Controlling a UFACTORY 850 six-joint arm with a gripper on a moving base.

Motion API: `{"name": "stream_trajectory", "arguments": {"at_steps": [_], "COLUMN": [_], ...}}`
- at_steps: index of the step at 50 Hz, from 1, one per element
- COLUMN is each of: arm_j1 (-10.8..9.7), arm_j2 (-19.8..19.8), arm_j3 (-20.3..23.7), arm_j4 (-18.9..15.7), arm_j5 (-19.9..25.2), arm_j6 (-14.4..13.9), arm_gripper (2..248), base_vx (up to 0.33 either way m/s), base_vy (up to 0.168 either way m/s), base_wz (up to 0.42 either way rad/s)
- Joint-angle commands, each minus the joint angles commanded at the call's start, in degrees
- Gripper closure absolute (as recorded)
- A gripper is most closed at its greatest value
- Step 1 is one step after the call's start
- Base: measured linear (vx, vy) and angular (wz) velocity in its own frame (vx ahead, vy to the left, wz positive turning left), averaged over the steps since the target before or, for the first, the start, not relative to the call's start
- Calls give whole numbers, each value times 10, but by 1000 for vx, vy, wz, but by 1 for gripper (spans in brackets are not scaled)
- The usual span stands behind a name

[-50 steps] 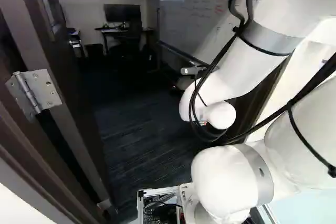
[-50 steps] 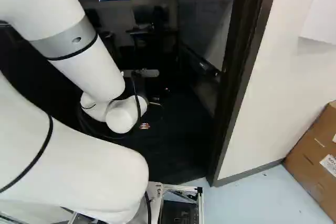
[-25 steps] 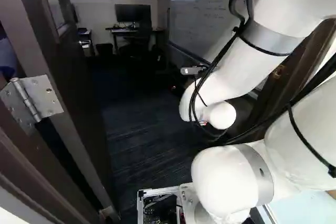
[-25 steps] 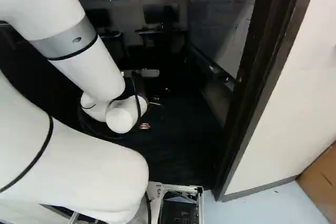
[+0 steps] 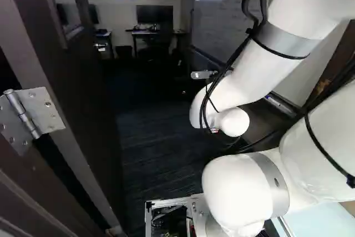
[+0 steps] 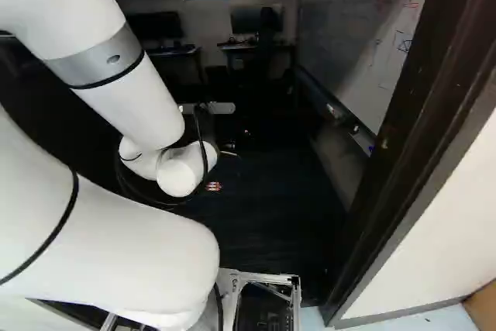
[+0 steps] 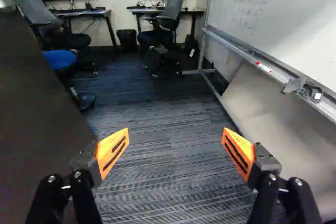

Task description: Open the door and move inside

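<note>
So it's an office with dark blue striped carpet, and two dark-topped desks sit by the far wall around 11 to 12 o'clock. A silver-framed whiteboard runs along the 1 to 2 o'clock side, with a red-and-white marker lying on its ledge.

The dark brown door is already swung open, standing at about 10 o'clock on a silver metal hinge. The dark brown door frame is over at 2 o'clock, and the white jointed arm reaches in between the two.

Out at 12 o'clock is the black two-fingered gripper. In the wrist view its orange pads are spread wide, nothing held, just carpet showing between them. The door's face is near the fingers at 9 to 10 o'clock, and I can't spot either one touching it.
</note>
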Motion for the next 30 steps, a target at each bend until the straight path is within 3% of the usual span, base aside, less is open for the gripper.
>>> {"name": "stream_trajectory", "arguments": {"at_steps": [30], "arm_j1": [0], "arm_j2": [0], "arm_j3": [0], "arm_j4": [0], "arm_j5": [0], "arm_j6": [0], "arm_gripper": [3], "base_vx": [127], "base_vy": [2], "base_wz": [198]}}
